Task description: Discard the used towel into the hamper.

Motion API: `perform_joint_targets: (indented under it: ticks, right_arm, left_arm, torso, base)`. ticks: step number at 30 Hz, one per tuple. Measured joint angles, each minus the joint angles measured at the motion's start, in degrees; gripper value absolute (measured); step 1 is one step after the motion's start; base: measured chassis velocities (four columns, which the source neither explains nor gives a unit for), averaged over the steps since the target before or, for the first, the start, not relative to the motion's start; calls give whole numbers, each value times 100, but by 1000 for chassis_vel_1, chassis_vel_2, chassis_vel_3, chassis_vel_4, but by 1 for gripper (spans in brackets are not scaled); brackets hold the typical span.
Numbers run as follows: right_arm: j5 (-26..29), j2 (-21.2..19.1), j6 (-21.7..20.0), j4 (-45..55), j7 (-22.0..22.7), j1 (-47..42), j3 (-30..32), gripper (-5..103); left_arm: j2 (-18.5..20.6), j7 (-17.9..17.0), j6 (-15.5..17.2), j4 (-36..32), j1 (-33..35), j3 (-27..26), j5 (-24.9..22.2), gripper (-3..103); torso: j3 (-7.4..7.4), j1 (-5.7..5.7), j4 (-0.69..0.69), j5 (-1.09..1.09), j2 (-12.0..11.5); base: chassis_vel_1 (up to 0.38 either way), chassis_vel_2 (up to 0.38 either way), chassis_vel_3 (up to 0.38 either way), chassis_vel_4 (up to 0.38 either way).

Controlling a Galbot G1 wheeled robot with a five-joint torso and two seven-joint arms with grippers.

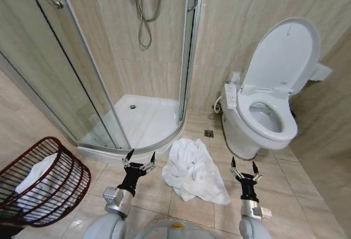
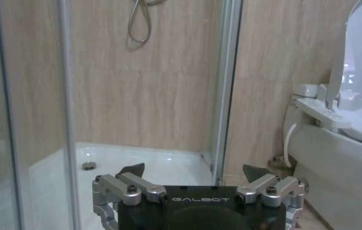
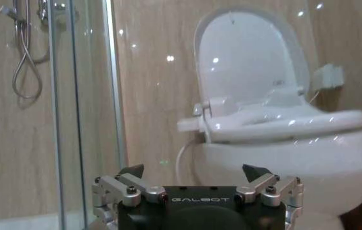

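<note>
Both claws spread, flanking towel (image 1: pixel 193 170); hamper (image 1: pixel 46 187) left.

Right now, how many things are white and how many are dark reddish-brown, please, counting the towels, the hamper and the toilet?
White: 3, the towel on the floor, the cloth in the hamper, the toilet.
Dark reddish-brown: 1, the hamper.
Total: 4.

Walls (image 1: pixel 241 25) and floor (image 1: pixel 307 178) are clad in beige tile. A curved glass shower enclosure (image 1: pixel 82 74) with a white tray (image 1: pixel 148 115) and hanging hose (image 1: pixel 143 14) is set in the corner. A white toilet (image 1: pixel 263 118), lid raised, is placed beside it.
</note>
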Motion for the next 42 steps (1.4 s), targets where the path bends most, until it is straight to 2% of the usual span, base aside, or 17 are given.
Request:
perform_joint_targets:
  ticks: [2, 5, 14, 16, 20, 26, 32, 37, 42]
  right_arm:
    - [8, -24, -60, -51, -34, 71, -19, 100]
    - [43, -117, -394, -316, -151, 314, -169, 100]
    - [-34, -230, -746, -1145, -208, 899, -445, 100]
    - [-76, -277, -1051, -1389, -117, 1089, -669, 100]
    - [-175, -284, -1284, -1607, 12, 1252, -918, 100]
    - [-470, -185, -1821, -2483, 325, 1840, -1436, 100]
    - [-1130, 35, -2016, -3374, 357, 2434, -1593, 100]
    - [-1455, 92, -1995, -4093, 380, 2806, -1627, 100]
    - [-1464, 126, -1899, -4708, 460, 2979, -1476, 100]
  left_arm:
    - [0, 0, 0, 0, 0, 0, 0, 100]
    - [0, 0, 0, 0, 0, 0, 0, 100]
    - [0, 0, 0, 0, 1, 0, 0, 100]
    - [0, 0, 0, 0, 1, 0, 0, 100]
    - [0, 0, 0, 0, 1, 0, 0, 100]
    - [0, 0, 0, 0, 1, 0, 0, 100]
    - [0, 0, 0, 0, 1, 0, 0, 100]
    - [1, 1, 0, 0, 1, 0, 0, 100]
    - [0, 0, 0, 0, 1, 0, 0, 100]
  torso:
    - [-13, -4, 0, 0, -16]
    - [-39, -30, 0, -1, -68]
    - [-122, -45, 0, -1, -164]
    - [-143, -52, 2, 1, -195]
    - [-145, -64, 1, -2, -207]
    - [-142, -71, 0, 0, -212]
    - [-137, -71, 1, -3, -210]
    - [-135, -71, 0, -3, -205]
    - [-134, -70, 1, 0, -201]
  base:
    - [0, 0, 0, 0]
    - [50, 24, 17, 24]
    - [73, 73, 65, 60]
    - [59, 74, 94, 90]
    - [57, 64, 64, 76]
    - [5, 5, 7, 11]
    - [0, 0, 0, 0]
    - [0, 0, 0, 0]
    - [0, 0, 0, 0]
